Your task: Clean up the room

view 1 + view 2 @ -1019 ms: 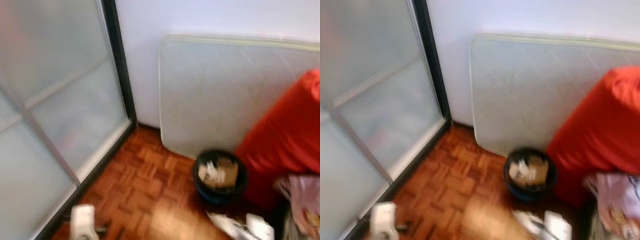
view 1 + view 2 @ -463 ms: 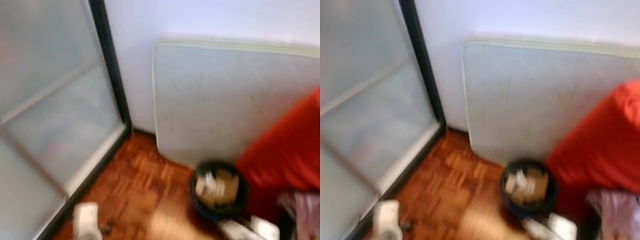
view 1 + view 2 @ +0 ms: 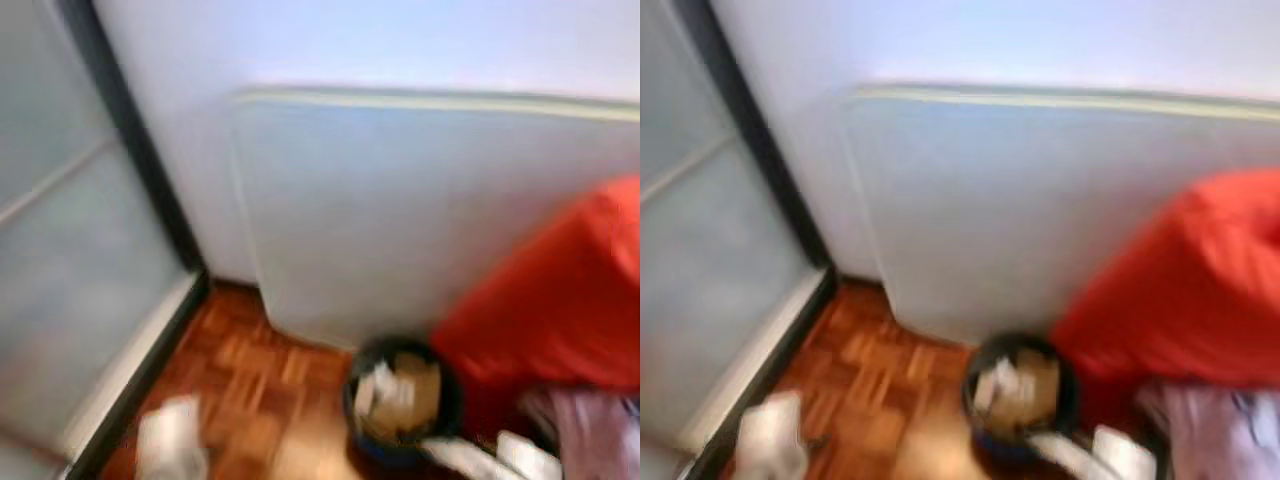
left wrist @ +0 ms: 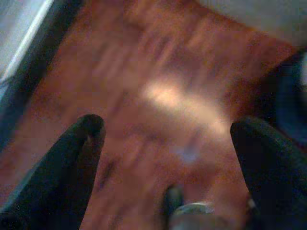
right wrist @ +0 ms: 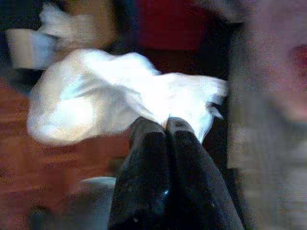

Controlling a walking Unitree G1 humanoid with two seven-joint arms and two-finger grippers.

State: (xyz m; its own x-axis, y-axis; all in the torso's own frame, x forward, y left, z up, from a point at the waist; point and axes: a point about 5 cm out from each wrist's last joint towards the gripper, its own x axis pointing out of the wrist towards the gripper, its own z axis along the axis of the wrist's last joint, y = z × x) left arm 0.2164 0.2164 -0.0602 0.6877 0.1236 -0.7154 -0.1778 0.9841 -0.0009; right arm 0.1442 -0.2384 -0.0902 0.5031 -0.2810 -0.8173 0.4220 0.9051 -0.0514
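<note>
A crumpled white paper wad (image 5: 120,100) is being held pinched in the closed right tool (image 5: 165,125), just beside the round black waste bin (image 3: 400,400). The left tool (image 4: 165,132) is being held wide over the parquet floor (image 4: 158,72). Disposal is judged pending.

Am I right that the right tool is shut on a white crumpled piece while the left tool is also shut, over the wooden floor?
Not quite: the left tool is open, its two black fingers spread wide over the wooden floor, as the left wrist view shows. The right tool is indeed shut on the white crumpled piece.
</note>
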